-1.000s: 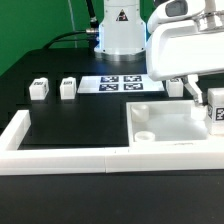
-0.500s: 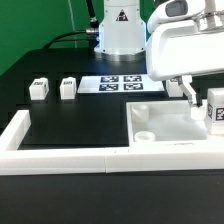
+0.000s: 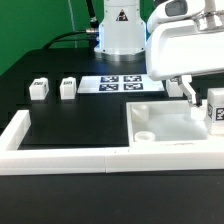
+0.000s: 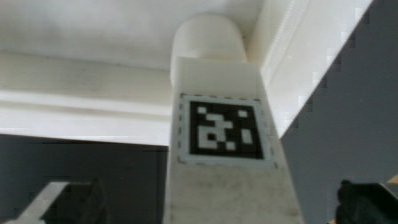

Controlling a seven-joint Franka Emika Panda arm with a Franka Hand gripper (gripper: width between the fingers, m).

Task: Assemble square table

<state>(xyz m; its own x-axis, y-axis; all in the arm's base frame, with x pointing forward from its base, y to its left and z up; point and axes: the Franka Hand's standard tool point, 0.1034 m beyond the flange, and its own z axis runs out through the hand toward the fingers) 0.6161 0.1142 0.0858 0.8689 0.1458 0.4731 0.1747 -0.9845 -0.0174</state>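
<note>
Green backdrop, black tabletop (image 3: 70,115). The slab (image 3: 175,128) lies toward the tabletop's near edge on the exterior view's right, tucked into the corner of the fence (image 3: 60,157). Two loose legs (image 3: 38,89) (image 3: 68,88) lie flat near the far edge on the exterior view's left, well apart from the slab. The marker board (image 3: 122,84) lies between them and the arm.

Item under work: one leg (image 3: 215,108) stands upright at the slab's near corner on the exterior view's right, tag facing the camera.

Tool (image 4: 215,198): released. In the wrist view both fingers (image 4: 63,200) flank the leg with a dark gap on each side. Neither pad touches it, and nothing is held.

Governing relation: the leg lies directly between the jaws and straight ahead of the tool. Its long axis runs along the tool's approach line, down toward the slab's corner, and its rounded end meets the white rim there. The tag face is turned to the wrist camera, so the pads face the two side faces.

Judgement: with the leg centred, a re-grip needs only closing, and a retreat needs only a straight pull back along the leg's axis. Any sideways drift would knock the leg. Whether it is fully seated in its socket cannot be told.
</note>
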